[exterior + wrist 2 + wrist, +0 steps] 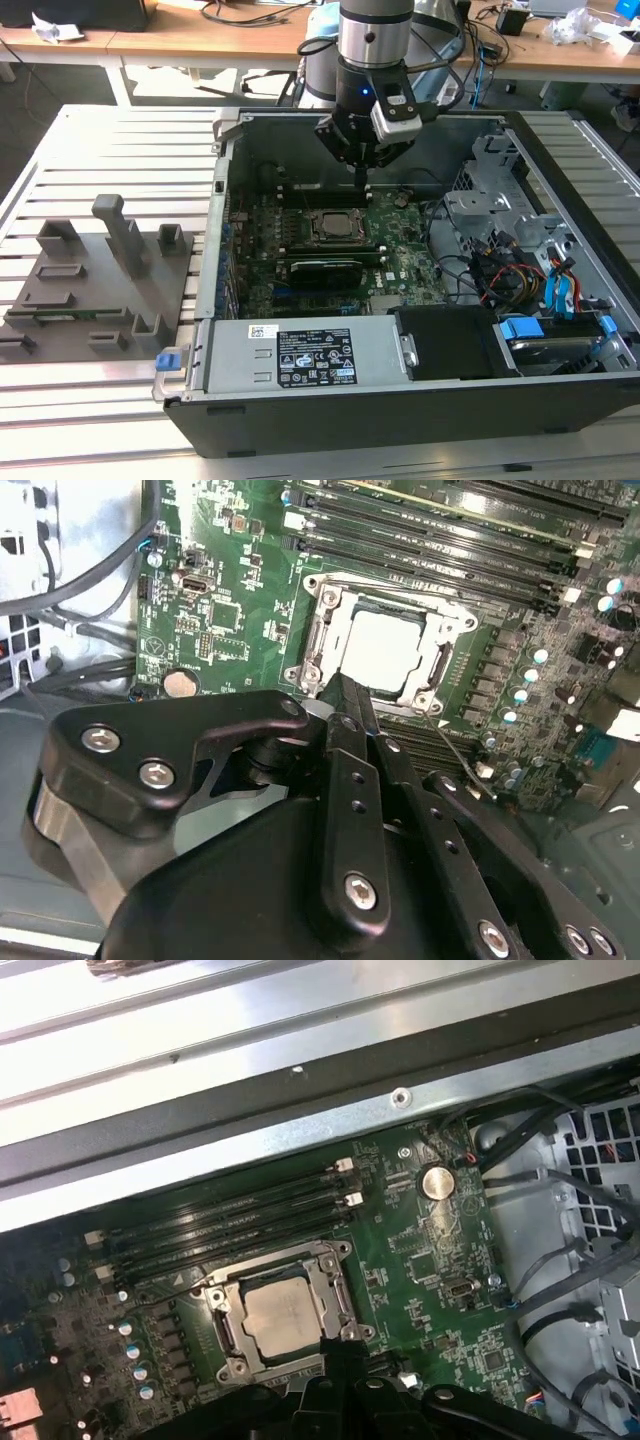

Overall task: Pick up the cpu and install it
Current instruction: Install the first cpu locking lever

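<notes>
Cpu, flat silvery square (matte sheen) seated in metal-framed socket, black hand pinched together, empty, just beside it.

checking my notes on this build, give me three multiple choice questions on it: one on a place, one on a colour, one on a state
1. Where is the cpu?
A) in the socket
B) on the tray
C) on the table

2. What colour is the board?
A) blue
B) green
C) red

3. What state is the pincer in?
A) open wide
B) holding the cpu
C) shut and empty, by the socket's edge

Answers:
1 A, the cpu's shiny top lies inside the socket frame in both wrist views.
2 B, green shows all around the socket.
3 C, the tips meet at a bare point beside the frame.
</notes>
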`<state>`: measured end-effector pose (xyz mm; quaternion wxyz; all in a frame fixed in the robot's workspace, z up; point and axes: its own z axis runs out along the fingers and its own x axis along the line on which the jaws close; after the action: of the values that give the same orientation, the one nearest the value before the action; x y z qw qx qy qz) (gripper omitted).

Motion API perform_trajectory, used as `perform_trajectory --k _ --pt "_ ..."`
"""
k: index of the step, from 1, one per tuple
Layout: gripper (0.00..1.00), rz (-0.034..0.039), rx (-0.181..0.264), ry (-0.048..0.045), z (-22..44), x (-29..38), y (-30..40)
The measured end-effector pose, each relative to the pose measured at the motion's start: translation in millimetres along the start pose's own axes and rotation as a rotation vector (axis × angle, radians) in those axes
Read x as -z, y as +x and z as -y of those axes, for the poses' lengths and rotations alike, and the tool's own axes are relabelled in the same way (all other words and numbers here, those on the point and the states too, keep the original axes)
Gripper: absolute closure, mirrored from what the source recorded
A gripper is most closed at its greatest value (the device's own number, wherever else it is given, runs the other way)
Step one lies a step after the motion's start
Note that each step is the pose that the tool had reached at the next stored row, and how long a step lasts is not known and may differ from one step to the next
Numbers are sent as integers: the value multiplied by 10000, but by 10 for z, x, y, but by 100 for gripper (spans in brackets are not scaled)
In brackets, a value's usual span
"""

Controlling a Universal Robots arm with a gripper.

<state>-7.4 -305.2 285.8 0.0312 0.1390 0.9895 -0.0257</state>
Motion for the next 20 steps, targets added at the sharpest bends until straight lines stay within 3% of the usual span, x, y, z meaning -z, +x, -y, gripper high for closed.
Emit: perform_trajectory --k 5,20 --pt "89 30 728 -50 0 0 0" --pt "89 81 1928 -133 0 0 0"
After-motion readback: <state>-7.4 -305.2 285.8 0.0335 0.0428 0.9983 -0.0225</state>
